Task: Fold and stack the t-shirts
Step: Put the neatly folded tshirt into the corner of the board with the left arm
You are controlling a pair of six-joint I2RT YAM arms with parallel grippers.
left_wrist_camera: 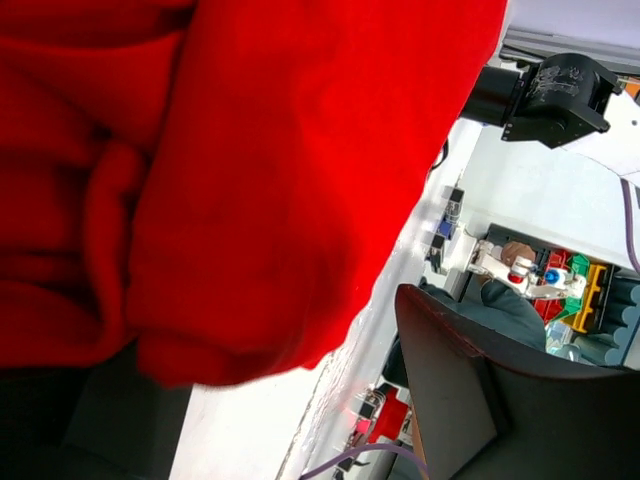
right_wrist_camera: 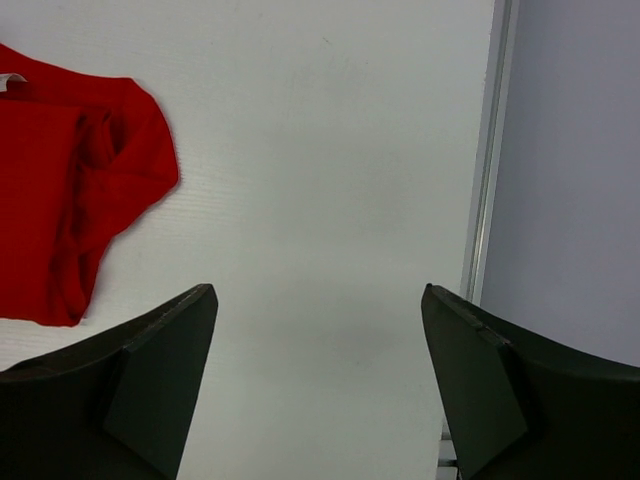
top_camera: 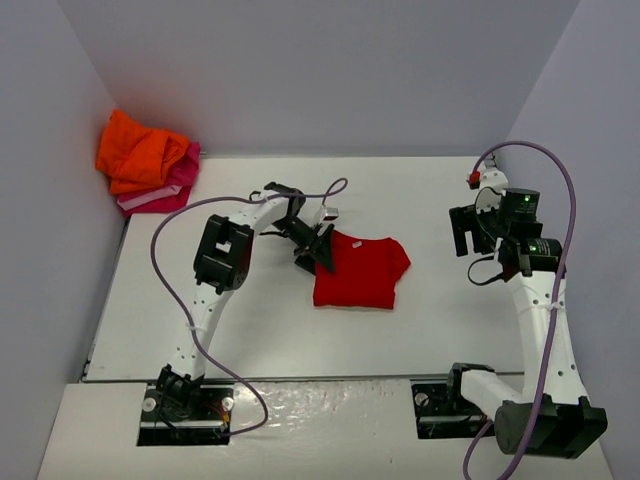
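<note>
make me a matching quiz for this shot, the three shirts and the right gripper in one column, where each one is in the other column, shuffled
Column one
1 red t-shirt
2 orange t-shirt
3 pink t-shirt
4 right gripper

Column two
a under another shirt, far left corner
b open, above bare table
c spread mid-table, at the left gripper
d top of the corner pile

Pairs: 1-c, 2-d, 3-a, 4-b

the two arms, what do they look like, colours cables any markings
Both the left arm and right arm have white links with black joint housings and dark wedge-shaped jaws. A purple cable runs along each. The right arm shows a small green light near its wrist.
</note>
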